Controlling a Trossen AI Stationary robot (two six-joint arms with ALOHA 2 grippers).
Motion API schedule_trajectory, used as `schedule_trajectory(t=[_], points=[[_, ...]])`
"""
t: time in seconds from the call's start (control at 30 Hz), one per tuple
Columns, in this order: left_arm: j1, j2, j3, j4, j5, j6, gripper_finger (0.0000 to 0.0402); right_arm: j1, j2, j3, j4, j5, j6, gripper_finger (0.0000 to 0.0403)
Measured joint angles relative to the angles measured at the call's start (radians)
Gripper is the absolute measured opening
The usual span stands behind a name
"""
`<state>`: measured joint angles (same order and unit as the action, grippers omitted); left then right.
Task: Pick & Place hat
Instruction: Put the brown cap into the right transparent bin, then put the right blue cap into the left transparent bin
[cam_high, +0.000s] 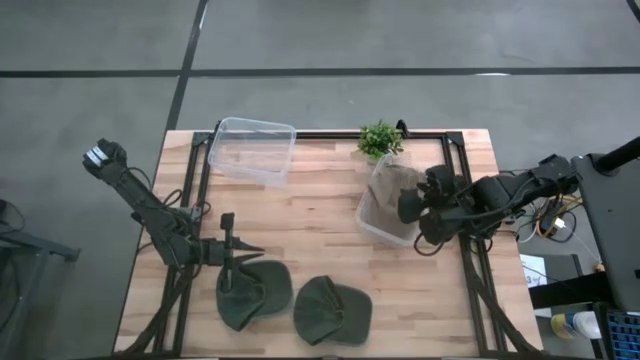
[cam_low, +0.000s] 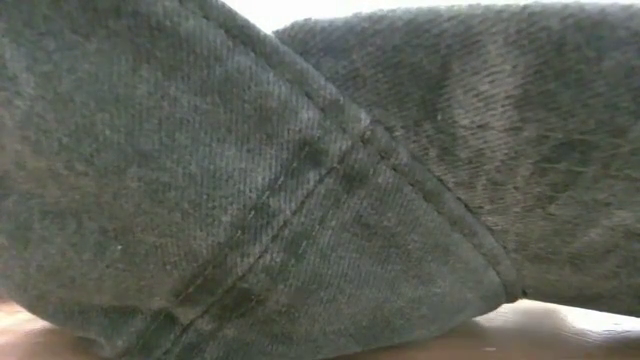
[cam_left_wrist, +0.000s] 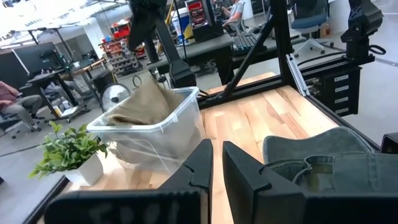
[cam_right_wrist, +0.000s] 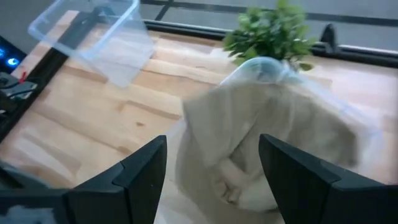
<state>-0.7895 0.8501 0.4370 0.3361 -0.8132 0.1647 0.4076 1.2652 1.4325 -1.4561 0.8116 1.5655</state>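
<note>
Two dark green hats lie crown up on the near part of the table, one (cam_high: 253, 293) just in front of my left gripper (cam_high: 245, 250) and one (cam_high: 332, 310) to its right. They fill the low view (cam_low: 200, 180) (cam_low: 500, 130). My left gripper (cam_left_wrist: 216, 168) hovers level beside the first green hat (cam_left_wrist: 329, 162), with its fingers shut to a narrow slit. A tan hat (cam_high: 398, 185) (cam_right_wrist: 267, 137) lies crumpled inside a clear bin (cam_high: 368, 222). My right gripper (cam_right_wrist: 211, 168) is open just above it, with a finger on either side.
A second clear bin (cam_high: 255, 148) (cam_right_wrist: 93, 37) stands at the table's far edge, left of a small potted plant (cam_high: 380, 138) (cam_right_wrist: 273, 31). Black frame rails run along the table's sides. Bare wood lies in the middle of the table between the bins and the green hats.
</note>
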Motion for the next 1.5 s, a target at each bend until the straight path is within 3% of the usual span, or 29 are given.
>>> schedule_trajectory(t=[0.13, 0.27, 0.47, 0.67, 1.0, 1.5], points=[[0.000, 0.000, 0.000, -0.010, 0.000, -0.010, 0.0030, 0.000, -0.002, 0.036, -0.089, 0.023, 0.035, 0.0246], [0.000, 0.000, 0.000, -0.010, 0.000, -0.013, 0.0030, 0.000, 0.001, 0.033, -0.030, 0.037, -0.061, 0.0249], [0.000, 0.000, 0.000, -0.016, 0.000, -0.034, 0.0030, 0.000, 0.042, 0.015, 0.263, 0.011, -0.443, 0.0248], [0.000, 0.000, 0.000, -0.018, 0.000, -0.053, 0.0030, 0.000, 0.137, 0.014, 0.496, -0.128, -0.784, 0.0236], [0.000, 0.000, 0.000, -0.034, 0.000, -0.099, 0.0030, 0.000, 0.305, 0.030, 0.529, -0.229, -0.818, 0.0232], [0.000, 0.000, 0.000, -0.043, 0.000, -0.095, 0.0030, 0.007, 0.530, 0.140, 0.575, -0.629, -0.873, 0.0208]])
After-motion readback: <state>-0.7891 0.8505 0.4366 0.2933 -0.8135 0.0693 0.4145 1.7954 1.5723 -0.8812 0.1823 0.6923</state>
